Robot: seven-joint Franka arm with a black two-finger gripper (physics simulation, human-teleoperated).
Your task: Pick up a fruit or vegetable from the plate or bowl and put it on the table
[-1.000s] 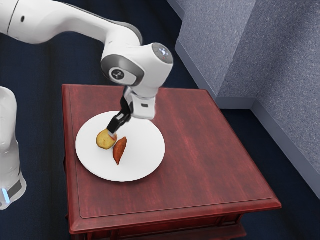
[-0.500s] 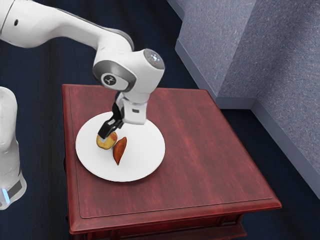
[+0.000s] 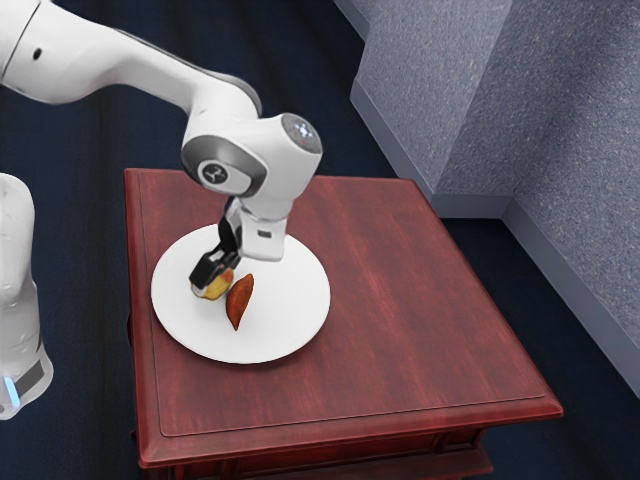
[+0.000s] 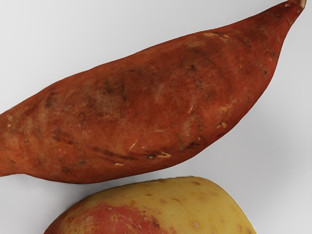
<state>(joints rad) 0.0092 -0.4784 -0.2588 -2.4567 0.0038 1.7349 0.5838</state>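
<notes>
My gripper (image 3: 209,278) is low over the plate, right at the yellow-and-red potato (image 3: 217,289) and covering part of it. Whether it is open or shut on the potato cannot be made out. The reddish-brown sweet potato (image 3: 240,301) lies on the white plate (image 3: 289,314), close beside the potato toward the exterior view's right. In the wrist view, the sweet potato (image 4: 146,107) stretches across the white plate surface (image 4: 63,29), with part of the potato (image 4: 165,209) next to it and the rest cut off.
The plate rests on a dark red wooden table (image 3: 400,320), whose surface extends toward the exterior view's right. A grey wall (image 3: 560,130) stands beyond the table. A white robot part (image 3: 18,300) stands at the exterior view's left.
My hand has moved down and toward the exterior view's left, from above the plate to the potato, hiding more of it. The sweet potato has stayed in place.
</notes>
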